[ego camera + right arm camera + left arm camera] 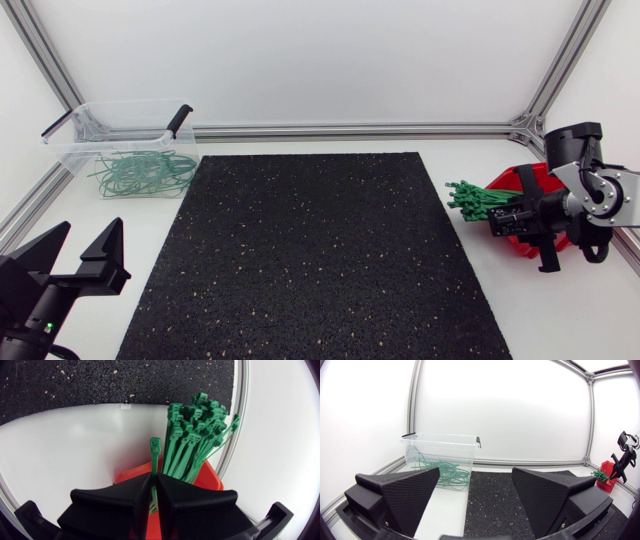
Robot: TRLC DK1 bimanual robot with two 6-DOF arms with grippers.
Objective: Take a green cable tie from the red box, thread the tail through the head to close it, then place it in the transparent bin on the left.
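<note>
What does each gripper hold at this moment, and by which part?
The right gripper is shut on one green cable tie, pinching its strap a little behind the head. The left gripper is open and holds nothing.

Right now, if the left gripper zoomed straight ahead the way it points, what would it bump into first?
Probably the transparent bin: it stands ahead of the open left gripper, lined up mostly with one finger, nothing between. Depth is unclear, so it might only clip a corner.
</note>
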